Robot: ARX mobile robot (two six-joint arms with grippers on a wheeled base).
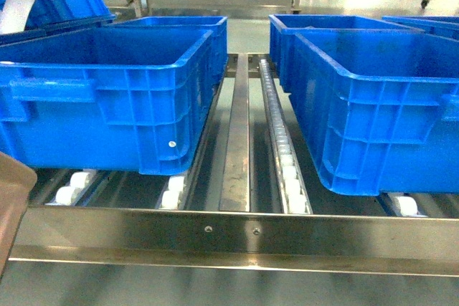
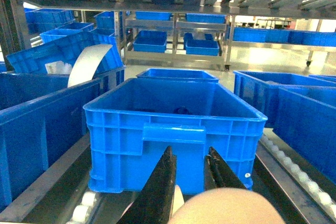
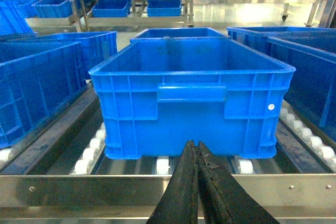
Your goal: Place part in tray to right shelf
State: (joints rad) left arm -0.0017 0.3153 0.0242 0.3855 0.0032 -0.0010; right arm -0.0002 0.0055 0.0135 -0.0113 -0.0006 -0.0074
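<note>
Your left end effector (image 2: 190, 169) appears clamped on the cream tray (image 2: 226, 207) just below it, part unseen, right end effector (image 3: 197, 153) pinched together empty, right shelf (image 3: 157, 188) rail directly beneath: placement not yet done.

Tray (image 2: 226, 208) cropped by bottom edge

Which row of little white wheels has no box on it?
Find the silvery steel rack's flat front rail, then the gap between the two nearest big blue plastic crates. A narrow lane of small white rollers runs back through it, right of a flat steel strip. Unlike the other rollers, no crate sits on it.
</note>
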